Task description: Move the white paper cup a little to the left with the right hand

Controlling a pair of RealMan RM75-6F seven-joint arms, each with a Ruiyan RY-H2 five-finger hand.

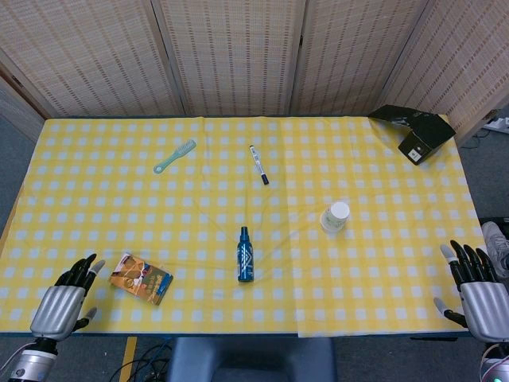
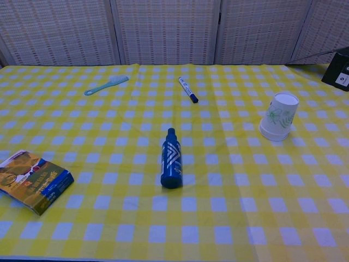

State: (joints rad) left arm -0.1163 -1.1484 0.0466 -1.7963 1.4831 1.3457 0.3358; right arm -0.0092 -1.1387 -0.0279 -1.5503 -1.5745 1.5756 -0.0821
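The white paper cup (image 1: 335, 216) stands upside down on the yellow checked tablecloth, right of centre; in the chest view the cup (image 2: 279, 116) shows a faint green leaf print. My right hand (image 1: 475, 288) hovers over the table's front right corner, fingers apart and holding nothing, well to the right of and nearer than the cup. My left hand (image 1: 65, 296) hovers over the front left corner, fingers apart and empty. Neither hand shows in the chest view.
A blue spray bottle (image 1: 245, 255) lies left of the cup near the centre. A black marker (image 1: 258, 165) and a green comb (image 1: 175, 156) lie farther back. A small carton is at the front left, a black box (image 1: 415, 131) at the back right.
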